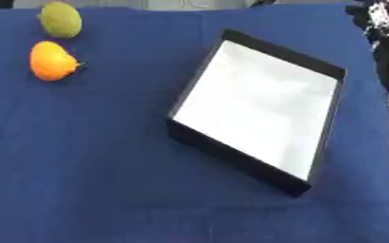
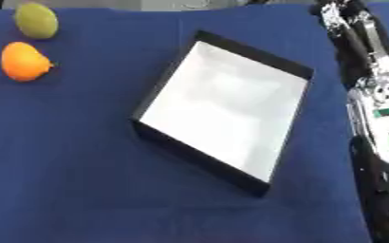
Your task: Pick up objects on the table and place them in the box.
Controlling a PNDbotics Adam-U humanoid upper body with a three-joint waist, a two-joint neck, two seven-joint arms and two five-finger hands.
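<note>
Blue cloth over the whole desk point(image 1: 106, 180), wall to wall. Sitting mid-desk, turned on a diagonal: black box point(image 1: 231, 153) with a white floor, nothing inside yet. Up in the far left corner, two fruits close together but apart: an orange one point(image 1: 51, 60) nearer, a yellow-green one point(image 1: 61, 20) just beyond it. Both well apart from the box, off to its left. Along the right edge, a black and silver right arm point(image 2: 379, 109) running from the near side up toward the far right corner. Right hand point(image 2: 337, 16) up there, possibly with fingers curled, but too muddled to tell open from closed. Holding nothing visible. No left hand anywhere in view. Key geometry now: fruit far left, visible arm far right, box squarely between them. Long cross-desk reach for the right; left side plainly the shorter route, by this reckoning. Nothing boxed so far.
</note>
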